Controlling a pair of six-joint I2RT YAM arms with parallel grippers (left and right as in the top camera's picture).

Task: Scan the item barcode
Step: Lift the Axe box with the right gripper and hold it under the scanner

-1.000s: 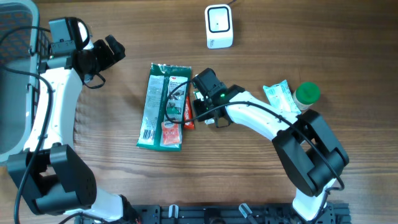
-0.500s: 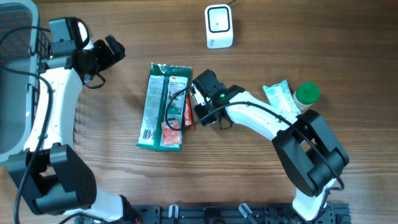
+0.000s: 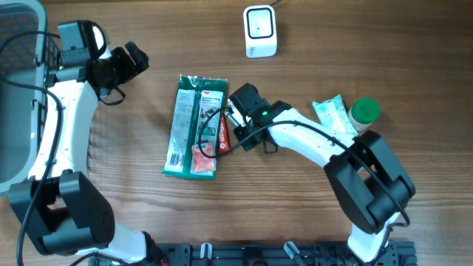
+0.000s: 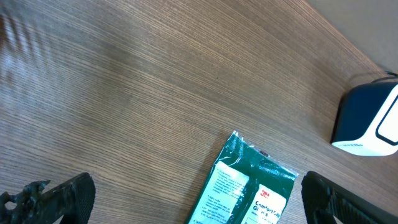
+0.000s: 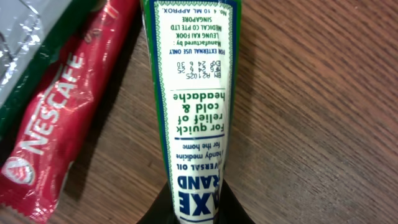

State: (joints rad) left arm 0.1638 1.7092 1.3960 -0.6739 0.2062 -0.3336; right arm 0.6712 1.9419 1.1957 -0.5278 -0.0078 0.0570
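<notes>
Medicine box is pinched at one end in my right hand, down by the bench, just beside a red coffee sachet and a green packet. Scanner stands well apart. My left hand is spread wide, holding nothing.

Scanner stands behind the packet (well apart).

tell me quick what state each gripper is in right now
left gripper: open, holding nothing
right gripper: closed on the oil box
</notes>
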